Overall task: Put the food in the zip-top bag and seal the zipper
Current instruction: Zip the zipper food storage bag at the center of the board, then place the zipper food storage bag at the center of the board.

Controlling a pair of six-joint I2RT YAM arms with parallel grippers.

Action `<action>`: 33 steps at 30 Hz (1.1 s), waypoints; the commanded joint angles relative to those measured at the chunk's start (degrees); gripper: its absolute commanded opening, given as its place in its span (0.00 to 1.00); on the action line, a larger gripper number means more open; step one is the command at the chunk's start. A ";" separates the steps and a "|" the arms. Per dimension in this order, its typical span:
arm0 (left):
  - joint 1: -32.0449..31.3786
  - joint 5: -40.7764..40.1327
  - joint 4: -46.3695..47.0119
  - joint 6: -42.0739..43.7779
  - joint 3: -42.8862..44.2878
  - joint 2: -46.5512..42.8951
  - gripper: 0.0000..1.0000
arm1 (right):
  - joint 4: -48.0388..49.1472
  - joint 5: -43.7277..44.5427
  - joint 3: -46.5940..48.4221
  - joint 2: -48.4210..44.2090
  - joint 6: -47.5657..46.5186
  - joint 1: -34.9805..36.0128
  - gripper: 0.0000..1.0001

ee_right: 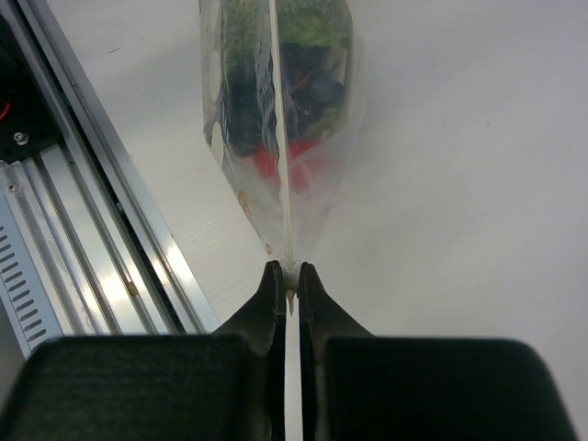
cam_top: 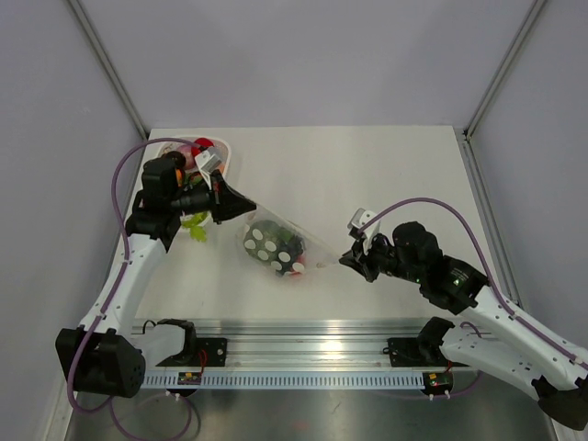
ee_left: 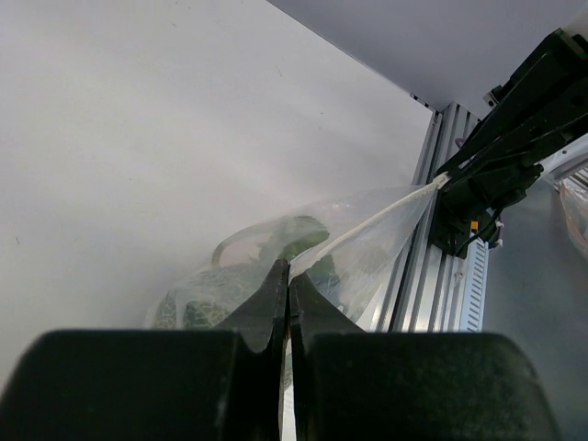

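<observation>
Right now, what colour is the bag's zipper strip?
The zipper is whitish; right wrist view.

Robot lab cell: white table [cam_top: 367, 184], grey panel walls [cam_top: 303, 55], aluminium rail [cam_top: 312, 354].

bright even overhead light, soft shadows, glare on rail [ee_right: 138, 285], wrist foregrounds blurred
</observation>
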 commanded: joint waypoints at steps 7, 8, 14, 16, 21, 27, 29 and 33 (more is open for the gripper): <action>1.63 -3.40 11.10 -5.01 1.19 0.08 0.00 | -0.15 4.02 -1.49 -1.45 5.15 -0.42 0.00; 1.63 -3.13 11.28 -5.28 1.27 0.26 0.00 | -0.24 4.19 -1.23 -1.10 5.15 -0.51 0.00; -1.87 -4.70 15.85 -8.71 2.41 2.10 0.00 | 2.83 8.67 0.79 0.39 5.51 -0.51 0.00; -4.08 -5.85 16.20 -8.45 3.99 4.55 0.00 | 4.58 15.33 1.59 0.92 5.42 -0.51 0.00; -7.69 -7.70 23.57 -12.22 9.88 11.67 0.00 | 6.61 31.42 6.68 5.75 1.47 -1.91 0.00; -10.06 -5.16 28.33 -19.77 27.77 28.01 0.00 | 8.91 37.15 14.24 9.18 -6.97 -4.38 0.00; -10.33 -4.71 31.22 -23.45 30.62 30.92 0.00 | 7.33 35.85 16.25 9.27 -8.64 -4.38 0.00; -9.98 -4.80 36.16 -25.68 29.76 31.90 0.33 | 1.89 21.71 15.30 8.66 -8.83 -4.38 0.13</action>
